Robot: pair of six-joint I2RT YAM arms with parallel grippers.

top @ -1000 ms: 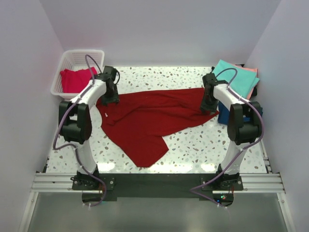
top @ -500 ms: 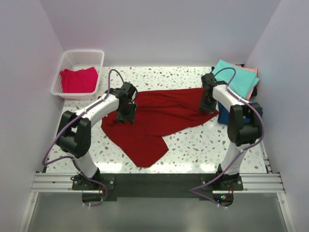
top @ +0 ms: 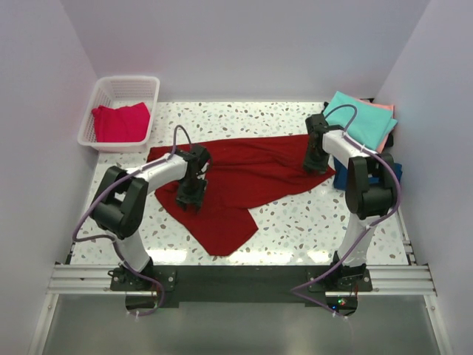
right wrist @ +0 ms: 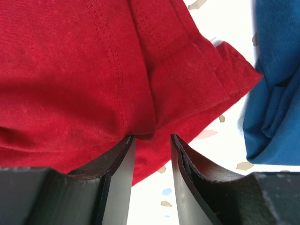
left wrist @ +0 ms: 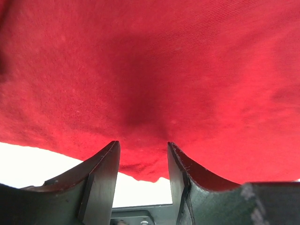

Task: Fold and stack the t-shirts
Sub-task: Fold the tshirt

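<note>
Working the dark red t-shirt (top: 244, 174): spread loose and creased across mid bench (top: 295, 222), one lobe trailing toward the near edge. Seeing left claw (left wrist: 142, 146) partway open over its near-left part, fingers down either side of a shallow crease by the cloth edge, nothing clamped as far as visible. Same for right claw (right wrist: 149, 137) at the far-right corner: partway open, straddling a raised fold near the stitched hem, not closed on it.

Expect light, limp cloth: no stiffness, sags and drags, bunches under any push, probably little slip on the speckled top. Nothing fragile. Best to pinch at hems, seams or corners, where doubled fabric gives bite. Take two spread points along one edge so it hangs flat. Avoid mid-panel grabs, likely to pick up both layers.

From the top view only: whole outline, white basket (top: 126, 78) far left with a pinkish-red shirt (top: 118, 124) inside, teal shirt (top: 358, 118) on a salmon pink one (top: 384, 108) far right. No finger gap readable from there.

From the wrist views only: finger spacing, hem stitching, navy shirt (right wrist: 276, 93) just beside the red corner, contact unclear. Left wrist view: red cloth plus a sliver of bench and the dark rail at its edge.
</note>
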